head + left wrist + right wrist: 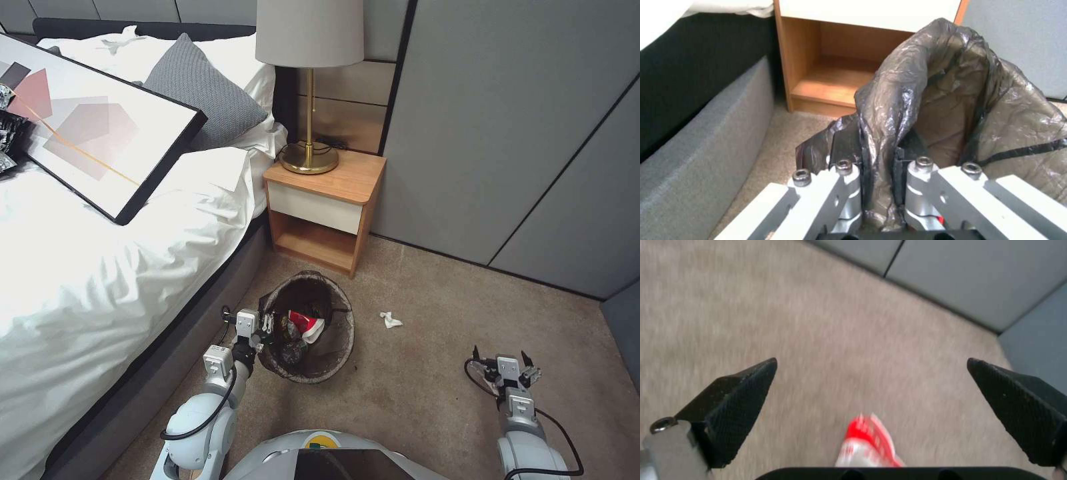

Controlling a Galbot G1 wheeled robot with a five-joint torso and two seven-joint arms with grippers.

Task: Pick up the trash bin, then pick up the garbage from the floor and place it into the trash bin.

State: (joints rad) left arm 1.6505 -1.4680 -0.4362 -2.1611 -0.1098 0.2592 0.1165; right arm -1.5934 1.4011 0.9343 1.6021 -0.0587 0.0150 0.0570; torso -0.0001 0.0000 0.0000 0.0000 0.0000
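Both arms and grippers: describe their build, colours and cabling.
Both arms have rounded silver-grey shells with a black cable looped alongside each. The left gripper has pale metal finger links with bolt heads and black pads. The right gripper has a white block body and black, textured, wedge-shaped fingertips.

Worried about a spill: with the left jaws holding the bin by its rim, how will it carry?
The bin probably carries light: only a cup and scraps inside. Gripped at one rim edge by the left gripper, it may tilt. The slack liner could slip.
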